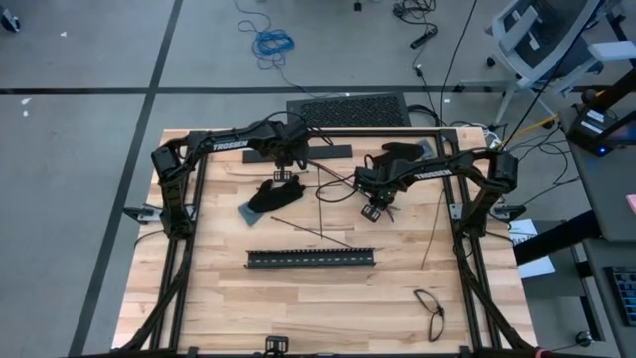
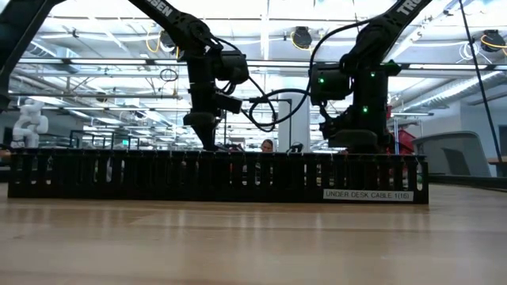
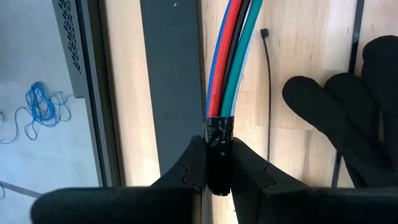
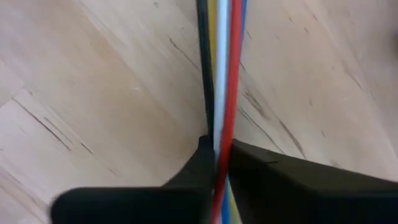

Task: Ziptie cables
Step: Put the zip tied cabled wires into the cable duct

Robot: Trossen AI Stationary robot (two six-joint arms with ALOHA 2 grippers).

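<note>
Grey floor (image 1: 79, 50) with dark seams, office chair (image 1: 542, 35), ceiling strip lights (image 2: 95, 20)

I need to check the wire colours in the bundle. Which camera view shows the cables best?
The left wrist view: the cables fan out blue, red, black and teal from a black wrapped end clamped in the left gripper. The right wrist view shows them close but blurred, pinched in the right gripper. The high view shows only a thin dark arc; the low view, a black loop.

Pale grained wood table (image 1: 298, 298), glossy plastic-sheathed cables (image 3: 230, 56)
</note>
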